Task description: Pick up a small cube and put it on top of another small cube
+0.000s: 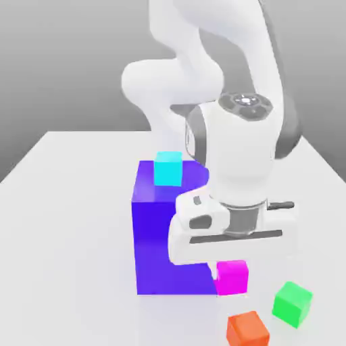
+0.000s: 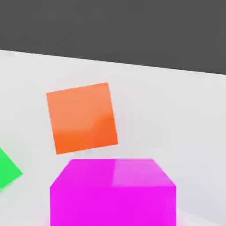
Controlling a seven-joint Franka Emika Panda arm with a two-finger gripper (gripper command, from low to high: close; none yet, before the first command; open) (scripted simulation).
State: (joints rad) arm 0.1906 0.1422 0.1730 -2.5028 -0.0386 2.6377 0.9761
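Fingers of the gripper [image 1: 232,265] are closed on the small magenta cube [image 1: 232,277], which hangs directly under the white hand in the exterior view, its lower edge well above the table [image 1: 81,223]. In the hand view the same magenta cube [image 2: 113,194] sits nearest the camera, its top face and one side face showing.

Just beside it, toward the exterior view's left, stands the tall blue-violet block [image 1: 159,236], far larger than any of the cubes; the magenta cube's edge appears to meet the block's lower corner, though whether they touch cannot be told. Nearest the exterior camera, an orange cube [image 1: 248,329] lies on the table, and a green cube [image 1: 292,303] lies near it, toward the exterior view's right, the two apart from each other. The hand view shows the orange cube [image 2: 82,118] beyond the magenta one and a corner of the green cube [image 2: 8,170] at the edge.

Farther back, a small cyan cube [image 1: 168,168] rests on top of the blue-violet block. Behind everything rises the white arm [image 1: 196,61].
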